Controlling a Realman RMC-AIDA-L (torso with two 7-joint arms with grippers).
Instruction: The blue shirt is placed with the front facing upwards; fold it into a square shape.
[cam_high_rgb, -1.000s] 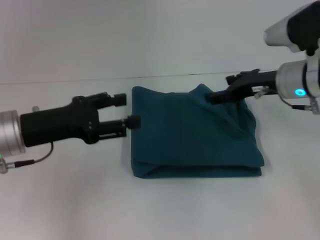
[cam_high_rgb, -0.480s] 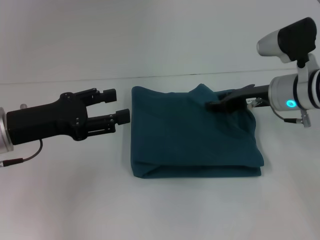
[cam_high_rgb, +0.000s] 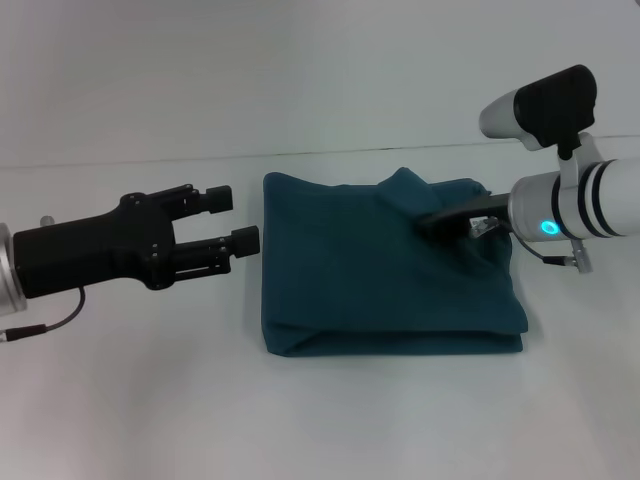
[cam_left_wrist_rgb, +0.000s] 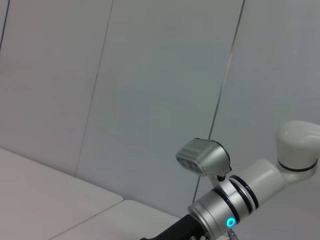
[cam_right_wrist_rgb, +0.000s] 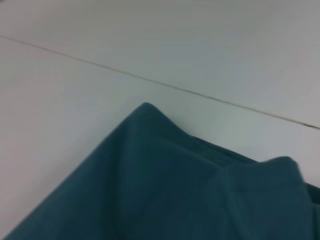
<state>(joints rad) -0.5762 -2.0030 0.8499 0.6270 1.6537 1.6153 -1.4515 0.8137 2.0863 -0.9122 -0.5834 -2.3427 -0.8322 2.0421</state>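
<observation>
Shirt (cam_high_rgb: 380, 270) lies folded square mid-table (cam_high_rgb: 130, 400), its far right corner bunched where my right gripper (cam_high_rgb: 440, 218) is closing on it, while my left gripper (cam_high_rgb: 232, 220) hovers open just off its left edge.

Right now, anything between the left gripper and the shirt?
Nothing visible. The left gripper hangs open beside the shirt, with only bare table in the gap. The right gripper is already at the shirt's far right corner.
</observation>
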